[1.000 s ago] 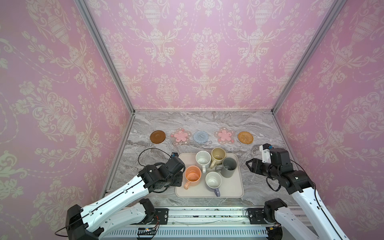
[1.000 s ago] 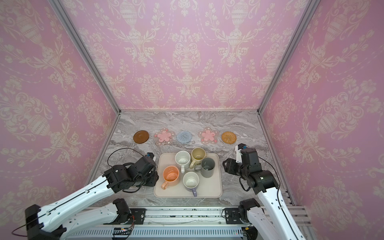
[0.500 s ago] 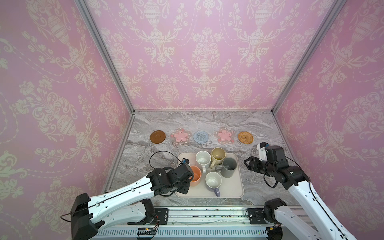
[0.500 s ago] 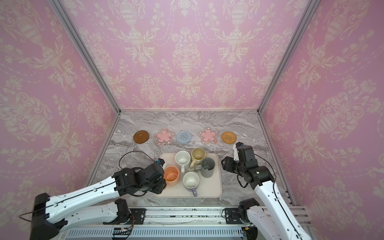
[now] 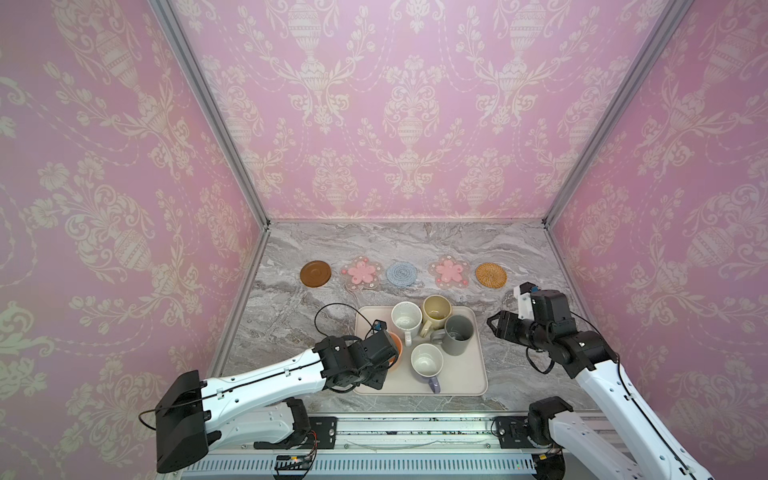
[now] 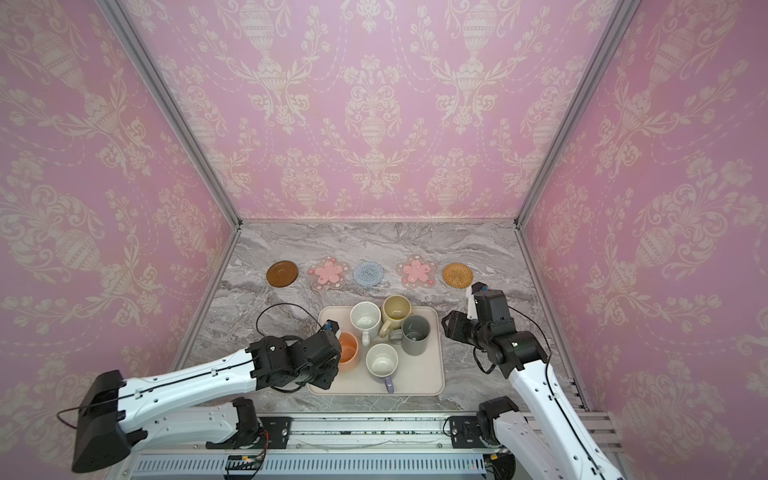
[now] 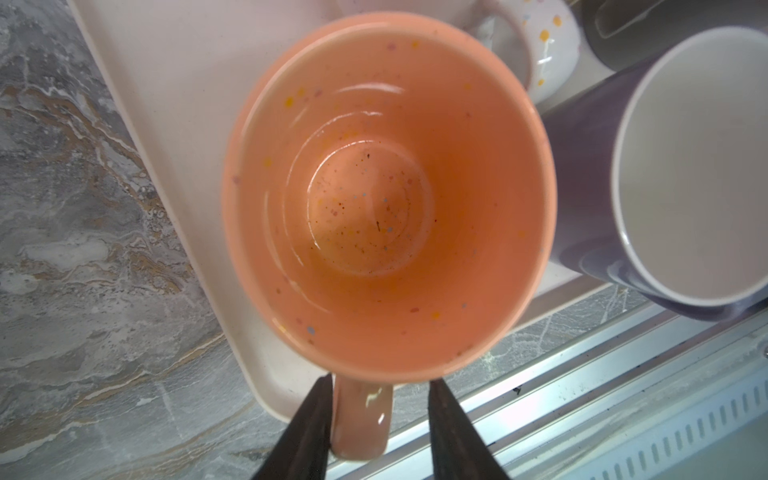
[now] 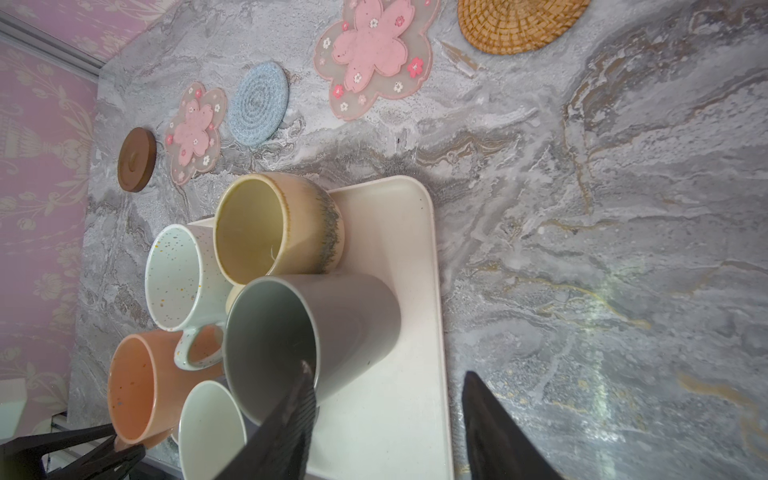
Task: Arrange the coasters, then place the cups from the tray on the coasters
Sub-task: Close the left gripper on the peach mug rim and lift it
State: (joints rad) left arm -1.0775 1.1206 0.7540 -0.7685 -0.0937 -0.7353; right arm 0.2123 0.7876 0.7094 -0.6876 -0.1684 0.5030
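Now the left jaws stand partly open astride the handle [image 7: 361, 419] of the orange-peach ceramic mug [image 7: 386, 199]. One finger [image 7: 309, 432] is against it and the other is clear, so nothing is clamped. That mug stands upright on the flat cream rectangular tray [image 7: 187, 104]. The right jaws stand partly open just beside the tray's right edge, near the tall dark grey mug [image 8: 345, 328], holding nothing. Behind the tray, coasters line the grey marble bench [image 5: 519, 249], from the round dark brown coaster [image 5: 316, 273] to the round woven rattan coaster [image 5: 491, 274].

Bright, even, diffuse light; shadows soft. Top views: wide-angle splay at edges. Wrist views: jaws out of focus, pale glare on the desk [image 8: 606, 291], ringed highlights inside the orange-peach mug [image 7: 374, 199].
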